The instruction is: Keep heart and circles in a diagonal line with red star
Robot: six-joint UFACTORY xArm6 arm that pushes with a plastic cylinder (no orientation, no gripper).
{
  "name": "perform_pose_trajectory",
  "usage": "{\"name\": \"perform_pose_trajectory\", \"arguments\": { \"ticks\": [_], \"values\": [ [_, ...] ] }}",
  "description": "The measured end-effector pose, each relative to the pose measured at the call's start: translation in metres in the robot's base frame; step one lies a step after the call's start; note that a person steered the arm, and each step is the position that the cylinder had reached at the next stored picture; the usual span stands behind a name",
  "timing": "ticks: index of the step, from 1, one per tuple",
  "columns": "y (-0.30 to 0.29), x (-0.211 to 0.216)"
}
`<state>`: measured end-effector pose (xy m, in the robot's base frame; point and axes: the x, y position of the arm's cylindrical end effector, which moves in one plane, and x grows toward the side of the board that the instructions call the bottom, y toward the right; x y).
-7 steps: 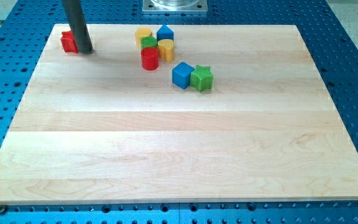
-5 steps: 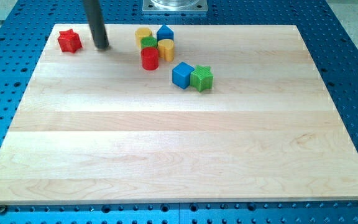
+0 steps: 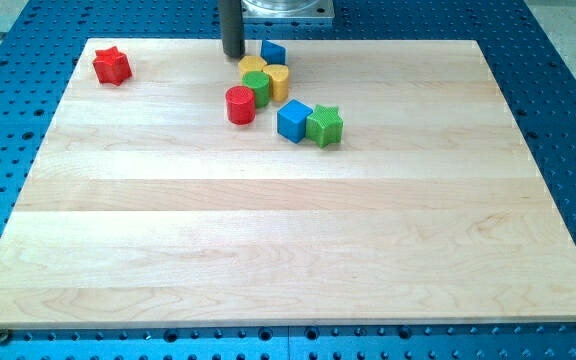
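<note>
The red star (image 3: 111, 66) lies alone near the board's top left corner. My tip (image 3: 233, 54) is at the view's top edge of the board, just up-left of a tight cluster. It is close to a yellow block (image 3: 253, 66) that looks like a hexagon. Below that block sit a green circle (image 3: 259, 87) and a second yellow block (image 3: 279, 81), touching one another. A red circle (image 3: 240, 104) stands just down-left of the green one. The rod hides nothing of the blocks.
A small blue block (image 3: 273, 51) sits to the right of my tip. A blue cube (image 3: 294, 120) and a green star (image 3: 324, 125) touch each other down-right of the cluster. The wooden board (image 3: 288, 250) lies on a blue perforated table.
My tip has moved right from beside the red star to the top of the cluster. The yellow heart and green circle have shifted down and right, the red circle only slightly down.
</note>
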<state>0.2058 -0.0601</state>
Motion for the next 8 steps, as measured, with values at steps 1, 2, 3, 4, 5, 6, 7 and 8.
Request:
{"name": "perform_pose_trajectory", "arguments": {
  "ticks": [1, 2, 3, 4, 5, 6, 7, 8],
  "values": [
    [0.075, 0.037],
    [0.117, 0.065],
    [0.131, 0.033],
    [0.063, 0.069],
    [0.045, 0.146],
    [0.054, 0.145],
    [0.069, 0.084],
    [0.06, 0.077]
  ]
}}
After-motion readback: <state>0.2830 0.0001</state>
